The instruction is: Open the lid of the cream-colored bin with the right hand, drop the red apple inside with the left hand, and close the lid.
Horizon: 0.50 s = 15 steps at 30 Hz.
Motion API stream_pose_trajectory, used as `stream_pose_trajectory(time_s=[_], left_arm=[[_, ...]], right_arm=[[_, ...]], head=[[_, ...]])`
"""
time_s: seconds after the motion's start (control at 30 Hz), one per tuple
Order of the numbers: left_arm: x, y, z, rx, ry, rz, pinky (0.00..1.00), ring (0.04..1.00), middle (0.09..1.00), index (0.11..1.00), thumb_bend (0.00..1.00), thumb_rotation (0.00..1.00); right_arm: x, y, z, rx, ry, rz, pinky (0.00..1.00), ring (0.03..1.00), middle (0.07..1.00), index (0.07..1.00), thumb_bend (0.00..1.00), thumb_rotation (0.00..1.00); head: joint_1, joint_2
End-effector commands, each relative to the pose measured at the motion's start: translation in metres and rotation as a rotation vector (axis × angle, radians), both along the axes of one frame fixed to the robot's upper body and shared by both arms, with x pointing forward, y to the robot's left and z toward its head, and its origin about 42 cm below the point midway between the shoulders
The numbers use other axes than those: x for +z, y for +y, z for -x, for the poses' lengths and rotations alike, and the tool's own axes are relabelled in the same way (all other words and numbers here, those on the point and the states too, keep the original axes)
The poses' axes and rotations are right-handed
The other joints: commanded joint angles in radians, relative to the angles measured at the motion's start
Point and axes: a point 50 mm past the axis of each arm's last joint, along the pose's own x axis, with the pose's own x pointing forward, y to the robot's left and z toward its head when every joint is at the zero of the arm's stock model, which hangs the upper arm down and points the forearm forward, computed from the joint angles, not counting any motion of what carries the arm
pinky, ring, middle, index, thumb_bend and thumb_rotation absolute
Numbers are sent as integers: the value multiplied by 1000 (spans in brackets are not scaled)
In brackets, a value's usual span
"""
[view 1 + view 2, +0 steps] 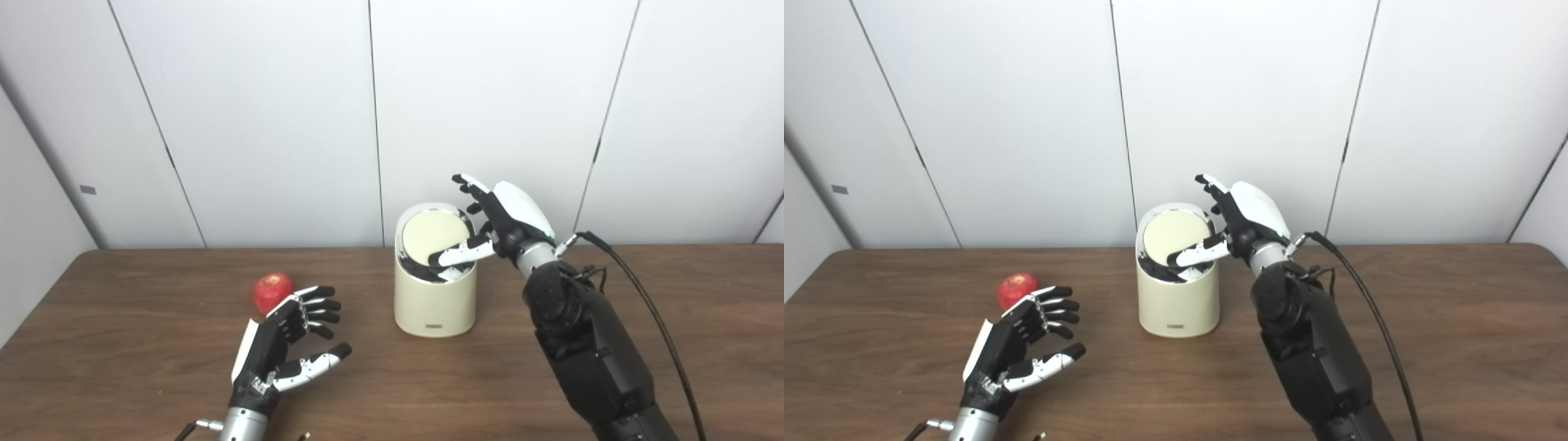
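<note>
From the left eye view, the cream-colored cylindrical plastic bin (435, 288) stands upright on the dark brown wooden table (551, 398). My right hand (499, 223) is at the bin's top, thumb laid across the front of its round cream lid (432, 236), the other fingers spread above the far rim and closed on nothing. I judge the thumb is pressing the front edge down to make the lid swing: it still looks shut, with the dark glossy rim showing in front. The small round red apple (272, 292) sits on the table to the left of the bin, well apart from it. My left hand (288, 343) waits just in front of the apple, fingers apart and curled, holding nothing, ready to grasp.

From the right eye view, the same bin (1177, 294) shows a smooth glossy wall and a small label near its base. The apple (1017, 289) looks glossy, with a pale patch on top, and lies just behind my left fingertips (1062, 303); whether they touch it I cannot tell.
</note>
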Motion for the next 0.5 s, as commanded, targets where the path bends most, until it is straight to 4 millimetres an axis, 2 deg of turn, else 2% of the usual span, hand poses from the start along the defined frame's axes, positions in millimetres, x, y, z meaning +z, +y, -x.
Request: stream_pose_trajectory(time_s=[0.0,0.17,0.3,0.4,0.47], left_arm=[[-17,3,14,12,52,3,536,640,680,747,659,2],[-17,2,14,12,54,12,542,642,682,750,663,13],[-18,2,14,8,52,9,542,644,685,751,658,8],[-17,2,13,14,52,1,541,640,682,752,667,24],[-17,2,13,16,53,0,539,639,682,749,670,25]], right_arm=[[2,-9,2,-42,10,8,588,812,906,900,768,184],[24,-13,12,-16,-56,-68,586,818,915,900,771,250],[37,-25,25,39,-119,-160,604,811,914,892,756,219],[37,-38,37,42,-148,-179,564,750,874,893,739,284],[31,-48,43,41,-166,-205,603,776,865,890,737,311]], head=[[1,1],[-2,3],[1,1],[-1,2],[-1,2]])
